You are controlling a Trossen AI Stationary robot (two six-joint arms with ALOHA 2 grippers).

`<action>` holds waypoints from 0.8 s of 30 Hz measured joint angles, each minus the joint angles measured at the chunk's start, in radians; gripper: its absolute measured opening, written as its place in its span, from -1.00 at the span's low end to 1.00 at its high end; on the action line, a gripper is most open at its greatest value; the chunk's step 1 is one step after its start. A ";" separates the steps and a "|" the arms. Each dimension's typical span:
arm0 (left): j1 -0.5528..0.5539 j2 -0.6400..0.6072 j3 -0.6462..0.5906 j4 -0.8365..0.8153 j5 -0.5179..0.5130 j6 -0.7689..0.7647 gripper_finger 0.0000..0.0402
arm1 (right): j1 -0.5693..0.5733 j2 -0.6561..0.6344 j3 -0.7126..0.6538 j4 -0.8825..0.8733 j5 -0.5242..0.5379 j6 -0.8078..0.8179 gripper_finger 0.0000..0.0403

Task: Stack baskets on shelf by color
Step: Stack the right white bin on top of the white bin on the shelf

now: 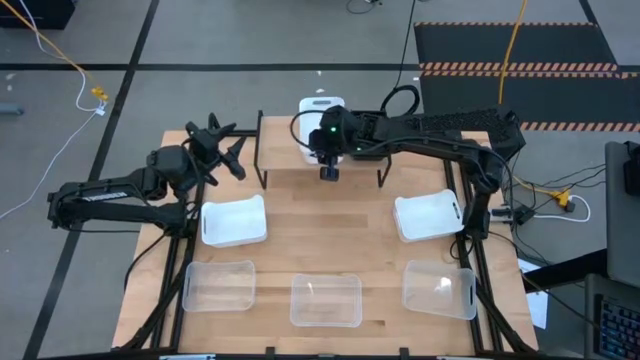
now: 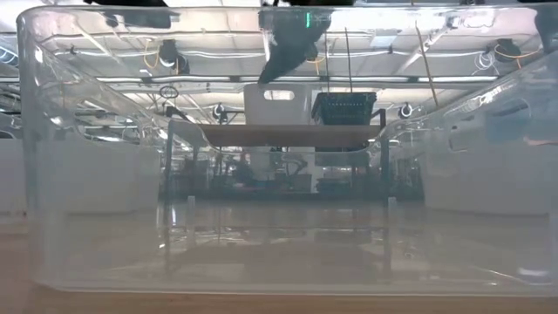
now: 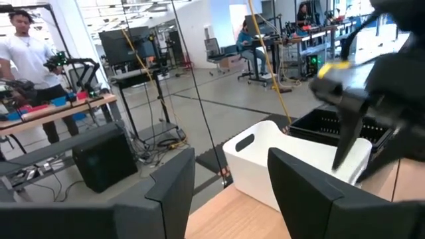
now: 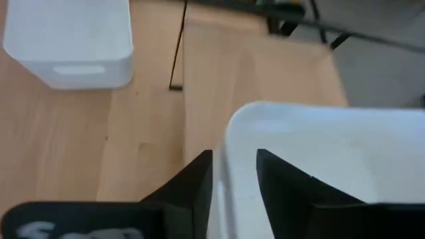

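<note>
From above, the shelf (image 1: 300, 178) stands at the far middle of the table (image 1: 330, 240), with a white basket (image 1: 318, 112) on its middle and a black basket (image 1: 372, 150) just to that basket's right, largely hidden under the right arm. The right gripper (image 1: 329, 172) hangs over the white basket's near rim. The left gripper (image 1: 222, 150) waits at the shelf's left end, fingers spread and holding nothing. Two more white baskets sit on the table, one at left (image 1: 235, 222) and one at right (image 1: 428, 216). Three clear baskets line the near edge: left (image 1: 219, 285), middle (image 1: 326, 300), right (image 1: 438, 290).

At table height, the view passes through the wall of a clear basket (image 2: 105, 174). Beyond it the shelf (image 2: 288, 135) carries the white basket (image 2: 277, 106) and the black basket (image 2: 343, 106) side by side.

On the left wrist, the left gripper's fingers (image 3: 169, 192) stand well apart, framing the white basket (image 3: 285, 159) on the shelf. A person (image 3: 30, 63) stands in the room behind.

On the right wrist, the right gripper (image 4: 234, 174) straddles the white basket's rim (image 4: 229, 133), one finger on each side, with a slight gap showing; whether it grips cannot be told.
</note>
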 joint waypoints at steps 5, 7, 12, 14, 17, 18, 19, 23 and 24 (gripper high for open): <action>0.000 0.000 0.000 0.008 0.000 0.016 -0.05 | 0.030 -0.115 0.000 0.004 0.003 -0.025 -0.42; 0.000 0.000 0.000 0.008 0.000 0.027 -0.05 | 0.046 -0.175 0.000 -0.027 0.001 -0.025 -0.42; 0.000 0.000 0.000 0.009 0.000 0.030 -0.05 | 0.088 -0.341 -0.072 -0.163 0.000 -0.003 -0.42; 0.000 0.000 0.000 0.009 0.001 0.030 -0.05 | 0.116 -0.410 -0.167 -0.172 0.001 0.025 -0.42; 0.000 0.000 0.000 0.008 0.013 0.019 -0.05 | 0.176 -0.521 -0.330 -0.164 0.021 0.061 -0.42; 0.000 0.000 0.000 0.005 0.021 0.010 -0.05 | 0.199 -0.558 -0.383 -0.164 0.049 0.072 -0.42; 0.000 0.000 0.000 0.005 0.032 -0.001 -0.05 | 0.223 -0.594 -0.433 -0.161 0.083 0.082 -0.42; 0.000 0.001 0.000 0.005 0.089 -0.043 -0.05 | 0.315 -0.706 -0.613 -0.168 0.227 0.132 -0.42; 0.000 0.005 0.000 0.007 0.099 -0.055 -0.05 | 0.335 -0.726 -0.644 -0.167 0.250 0.152 -0.42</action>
